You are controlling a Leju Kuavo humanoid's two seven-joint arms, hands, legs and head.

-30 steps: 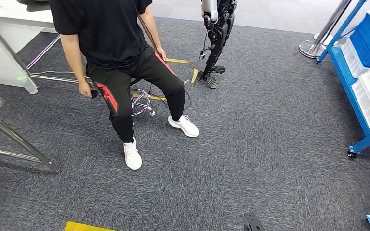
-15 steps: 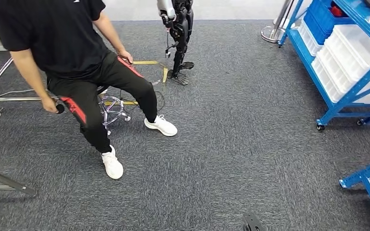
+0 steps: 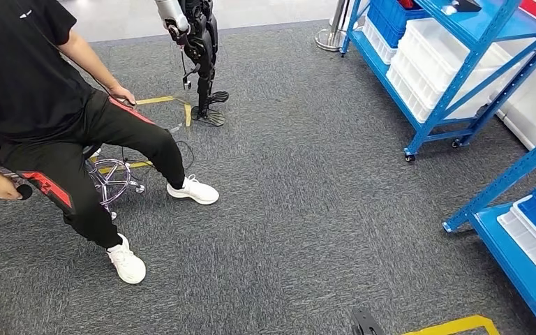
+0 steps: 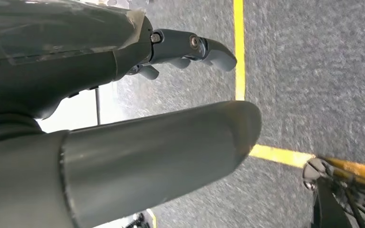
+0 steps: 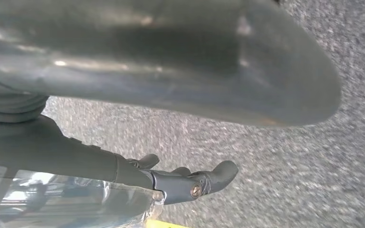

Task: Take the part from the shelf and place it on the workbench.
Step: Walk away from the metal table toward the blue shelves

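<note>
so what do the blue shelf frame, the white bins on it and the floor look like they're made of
Shelf frame: looks like blue-painted metal, with thin straight beams and a caster.
White bins: probably moulded plastic, smooth with ribbed rims.
Floor: grey carpet, with a speckled, matte weave.

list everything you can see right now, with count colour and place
shelf racks: two, blue, right side
bins: several, white and blue, on the rack shelves
person: one, black clothes, white shoes, seated at left
stool: one, chrome, under the person
other robot: one, black and silver, standing at the back
floor tape: yellow lines on grey carpet
left hand: one, grey, holds nothing, above the carpet
right hand: one, grey, holds nothing, above the carpet
</note>
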